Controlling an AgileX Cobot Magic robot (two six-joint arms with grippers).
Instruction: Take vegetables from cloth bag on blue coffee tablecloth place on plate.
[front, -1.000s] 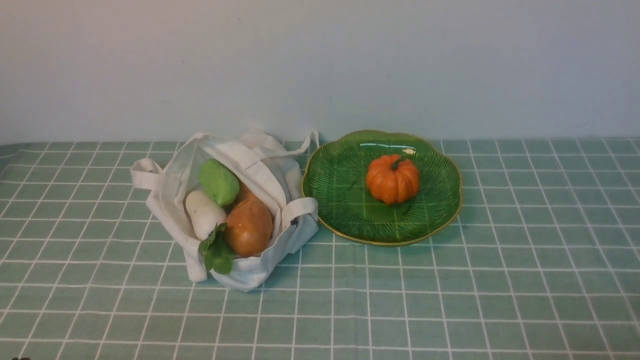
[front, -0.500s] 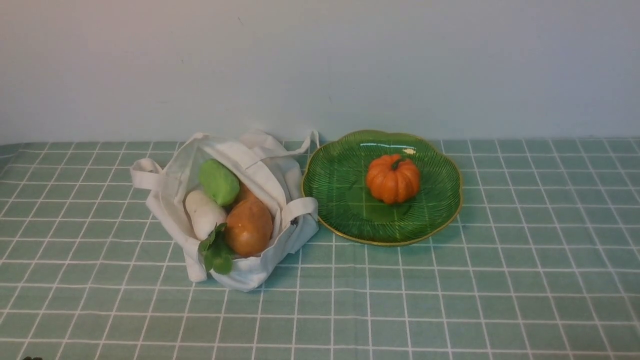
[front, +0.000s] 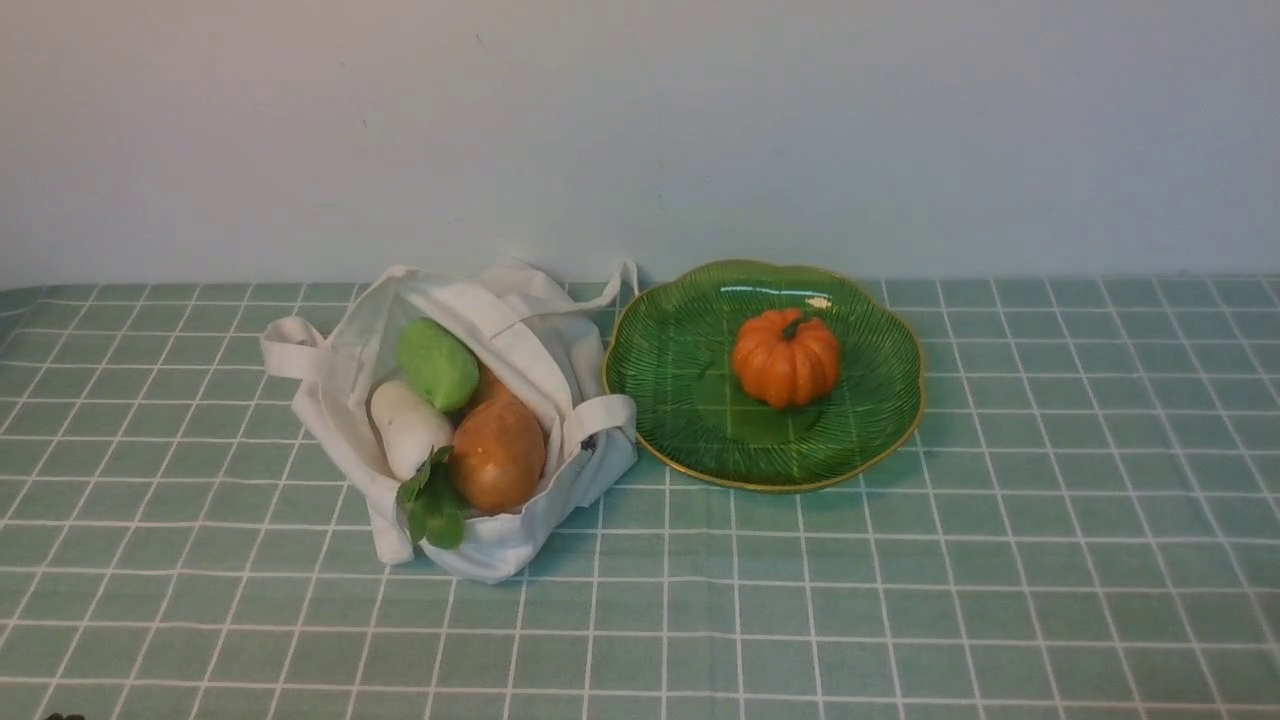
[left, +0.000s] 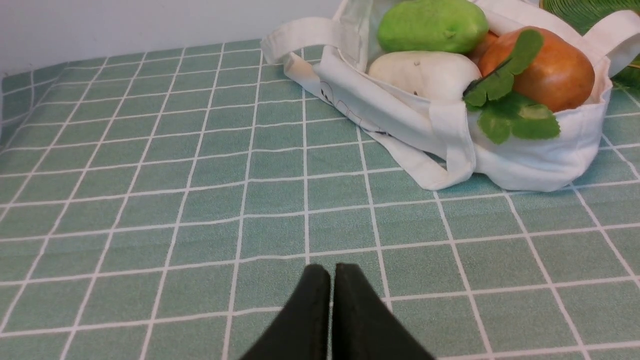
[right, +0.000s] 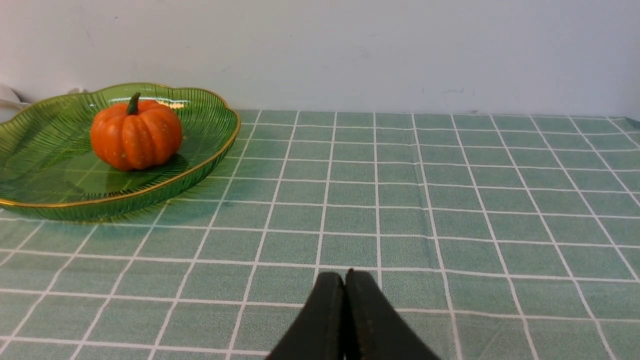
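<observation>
On the checked tablecloth the cloth bag is seen open at the left, and the green glass plate is set just beside it at its 3 o'clock. The pumpkin is standing upright on the plate. Three vegetables are packed together in the bag: the green oval vegetable at the back, the white radish with its leaves hung over the front edge, and the brown potato at the radish's 3 o'clock. One loop handle is raised between potato and plate. The left gripper and the right gripper are each held above bare cloth with fingers pressed together, nothing gripped.
</observation>
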